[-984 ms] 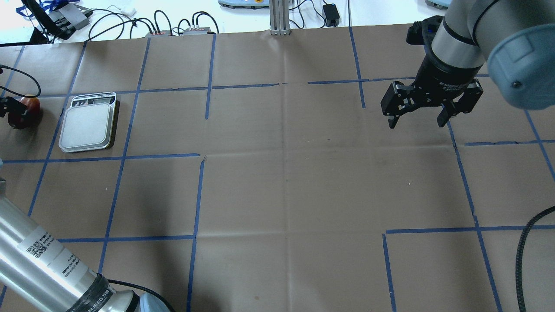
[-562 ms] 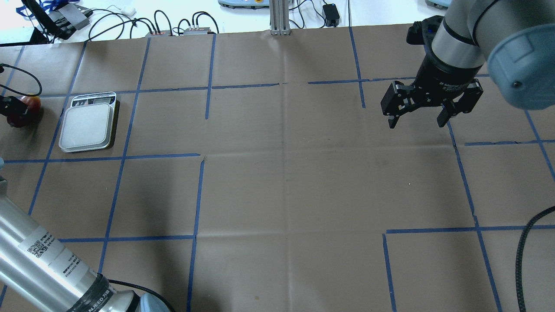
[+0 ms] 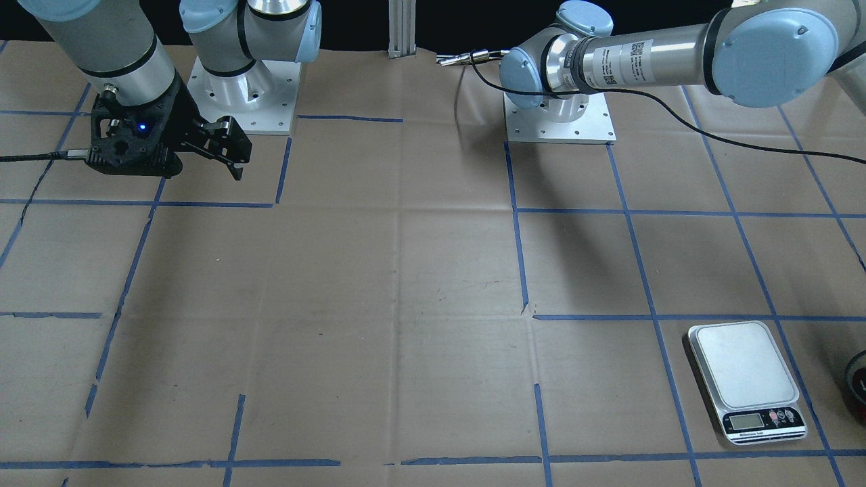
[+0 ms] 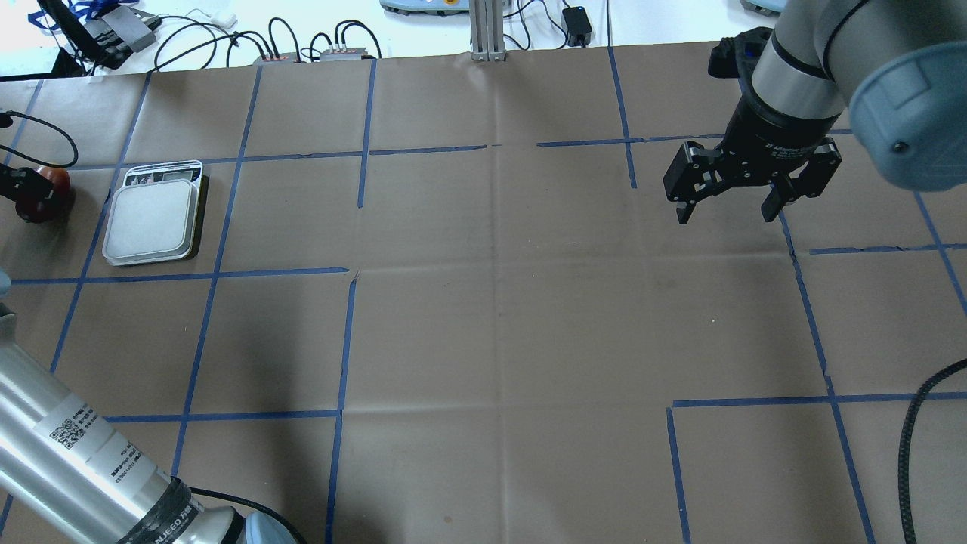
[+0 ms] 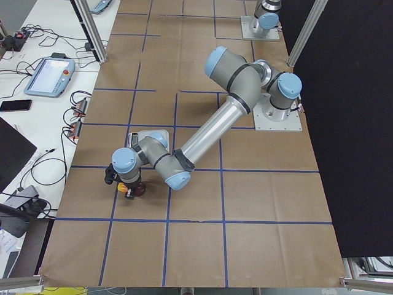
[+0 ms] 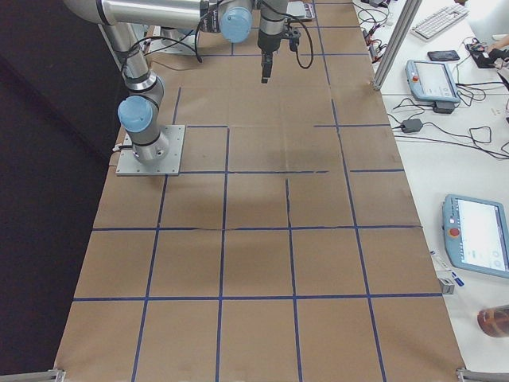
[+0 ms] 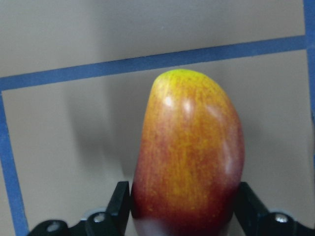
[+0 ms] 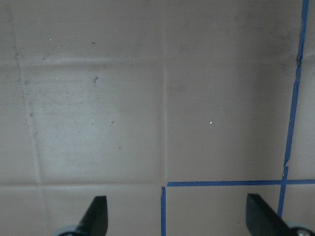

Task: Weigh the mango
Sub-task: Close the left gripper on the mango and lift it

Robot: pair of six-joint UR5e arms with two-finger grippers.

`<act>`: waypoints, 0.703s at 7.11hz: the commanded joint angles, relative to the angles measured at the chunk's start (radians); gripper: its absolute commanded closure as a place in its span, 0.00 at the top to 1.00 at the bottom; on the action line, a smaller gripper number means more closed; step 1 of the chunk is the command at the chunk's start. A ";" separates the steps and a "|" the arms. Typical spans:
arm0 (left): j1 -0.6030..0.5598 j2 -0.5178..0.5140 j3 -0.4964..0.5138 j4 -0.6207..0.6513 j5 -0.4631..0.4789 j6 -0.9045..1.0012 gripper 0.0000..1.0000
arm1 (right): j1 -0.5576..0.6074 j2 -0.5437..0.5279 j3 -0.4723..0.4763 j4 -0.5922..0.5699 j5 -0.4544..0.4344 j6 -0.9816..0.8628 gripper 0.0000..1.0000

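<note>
Left gripper (image 7: pixel 183 204) is pinched on the mango (image 7: pixel 189 152) at its dark red end, with the yellow tip pointing away from the wrist. The grasp looks made, but we can't tell whether it's lifted off the table (image 4: pixel 491 340). Scale (image 4: pixel 155 219) pan is bare, so transfer and set-down are left. The mango sits just beside the scale, toward the table's left end. We judge it a short hop inward, away from the edge, with nothing between. Right gripper (image 4: pixel 725 217) hangs spread, well apart, out of our path.
</note>
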 commanded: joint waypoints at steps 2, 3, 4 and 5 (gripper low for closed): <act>-0.002 0.008 0.000 -0.003 0.003 0.000 0.23 | 0.000 0.000 0.000 0.000 0.000 0.000 1.00; -0.005 0.033 0.003 -0.038 0.006 0.000 0.22 | 0.000 0.000 0.000 0.000 0.000 0.000 1.00; -0.005 0.078 0.027 -0.117 0.010 -0.001 0.22 | 0.000 -0.001 0.000 0.000 0.002 0.000 1.00; -0.020 0.118 0.062 -0.235 0.035 -0.007 0.22 | 0.000 0.000 0.000 0.000 0.000 0.000 1.00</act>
